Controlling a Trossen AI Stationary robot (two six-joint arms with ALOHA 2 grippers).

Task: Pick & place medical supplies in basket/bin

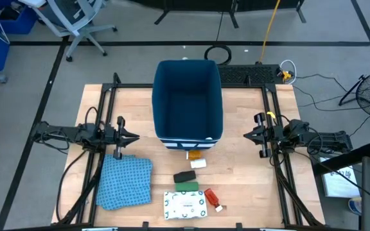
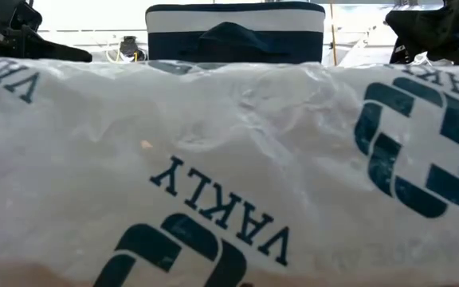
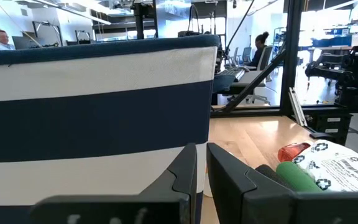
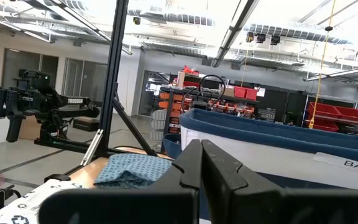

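The low view is almost wholly blocked by the packet (image 2: pixel 229 175), lying close before the lens with its dark green print upside down; above its edge only the striped upper part of the bin (image 2: pixel 235 32) and dark parts of the arms show. In the left wrist view the bin wall (image 3: pixel 98 106) fills most of the field and hides its inside.

From above, the bin (image 1: pixel 189 99) stands at the table's middle, open-topped; its dark blue floor shows nothing inside.

All supplies lie on the table (image 1: pixel 249 186) just in front of the bin: an orange piece (image 1: pixel 194 154) and a white piece (image 1: pixel 198 163) nearest its base, then the black block (image 1: pixel 184 176), the green block (image 1: pixel 186 187), the packet (image 1: pixel 185 205) and the red tube (image 1: pixel 212 197) beside the packet. A blue cloth (image 1: pixel 125 183) lies to their left.

The left gripper (image 1: pixel 132 136) waits left of the bin, the right gripper (image 1: pixel 248 135) right of it; the left has fingers slightly open, the right closed together, and both are empty.
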